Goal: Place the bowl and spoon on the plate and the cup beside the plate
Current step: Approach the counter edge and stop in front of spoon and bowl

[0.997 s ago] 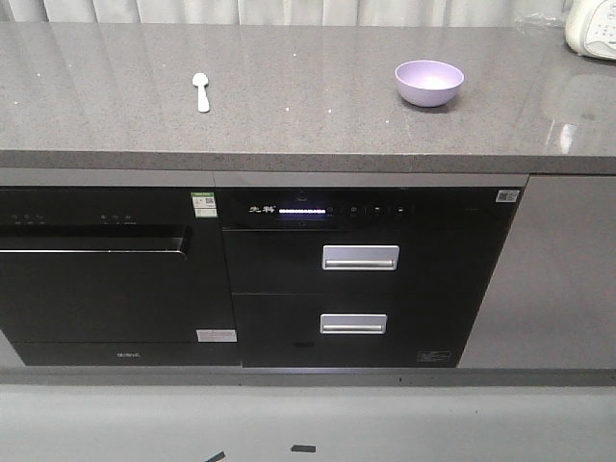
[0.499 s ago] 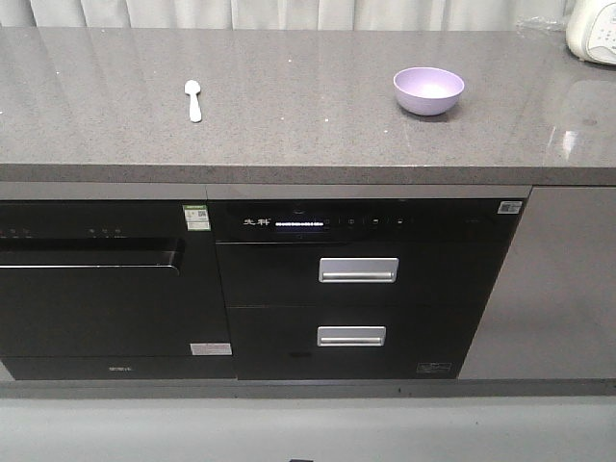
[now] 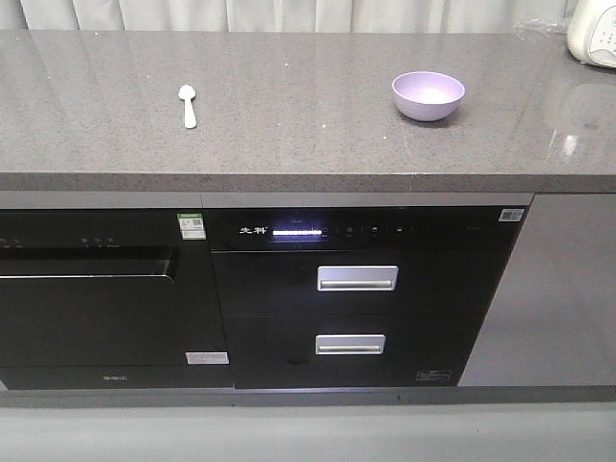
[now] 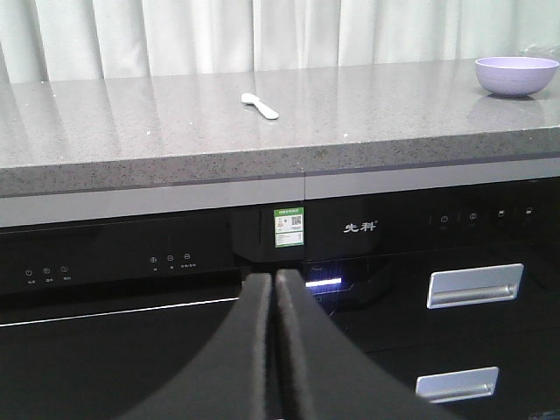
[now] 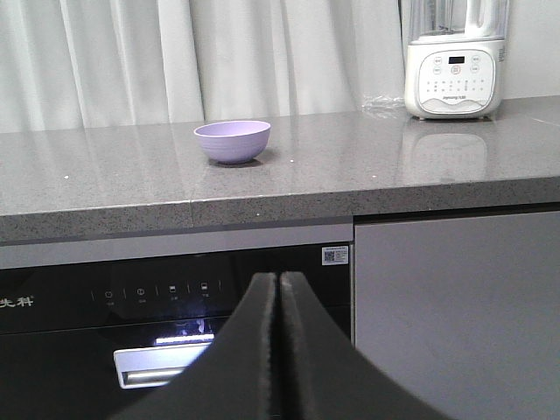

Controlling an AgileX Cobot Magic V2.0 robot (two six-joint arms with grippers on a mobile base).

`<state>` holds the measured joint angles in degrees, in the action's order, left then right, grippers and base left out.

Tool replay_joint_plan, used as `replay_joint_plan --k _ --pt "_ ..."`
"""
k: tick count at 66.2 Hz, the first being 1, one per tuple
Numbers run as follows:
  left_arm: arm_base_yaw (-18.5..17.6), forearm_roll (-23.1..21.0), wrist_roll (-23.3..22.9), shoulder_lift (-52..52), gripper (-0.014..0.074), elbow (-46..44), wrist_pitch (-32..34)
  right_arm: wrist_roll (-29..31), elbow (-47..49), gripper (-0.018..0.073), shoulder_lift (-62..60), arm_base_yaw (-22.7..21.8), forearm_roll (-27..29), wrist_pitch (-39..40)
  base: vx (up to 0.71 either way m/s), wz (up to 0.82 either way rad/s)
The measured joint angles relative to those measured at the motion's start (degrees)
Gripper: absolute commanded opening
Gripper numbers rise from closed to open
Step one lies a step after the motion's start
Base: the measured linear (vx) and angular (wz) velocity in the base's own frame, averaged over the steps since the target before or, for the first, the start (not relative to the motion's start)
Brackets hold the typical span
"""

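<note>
Left end effector [image 4: 275, 278]: clenched, its two dark fingers pressed flat together with nothing between them; it is held in front of the counter, above the level of its top.
Right end effector [image 5: 278, 278]: clenched the same way, empty, also above the level of the counter top, facing the right part of the counter.
Black appliance [image 3: 91, 289]: under the left part of the counter, with a green-and-white sticker [image 4: 290, 227] at its upper right corner.
Drawer unit [image 3: 356, 308]: just beside the appliance on its right, black, with a lit strip [image 3: 296, 232] on its top panel and two silver handles [image 3: 357, 278], one above the other.
Grey panel [image 3: 549, 289]: plain, under the counter's right end.
Counter [image 3: 308, 144]: grey speckled stone, glossy.
Spoon [image 3: 188, 104]: lies flat on the left part of the counter, about midway between front and back edges, head toward the back edge and handle toward the front.
Bowl [image 3: 428, 95]: stands upright, open side up, right of the counter's middle, at about the same depth as the spoon and well apart from it.
Blender [image 5: 452, 61]: white base with buttons, at the back right corner, well apart from the bowl.
Curtain [image 3: 289, 12]: pale, hanging behind the back edge.
</note>
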<state>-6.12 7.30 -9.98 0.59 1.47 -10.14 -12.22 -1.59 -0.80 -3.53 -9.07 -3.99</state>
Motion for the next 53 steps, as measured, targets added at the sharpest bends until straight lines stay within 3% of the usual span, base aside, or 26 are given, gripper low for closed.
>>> replay_joint_plan --k 53 --pt "0.0 0.0 0.0 0.0 -0.0006 0.0 0.0 0.0 0.0 -0.0003 0.0 0.0 0.0 0.0 0.07 0.00"
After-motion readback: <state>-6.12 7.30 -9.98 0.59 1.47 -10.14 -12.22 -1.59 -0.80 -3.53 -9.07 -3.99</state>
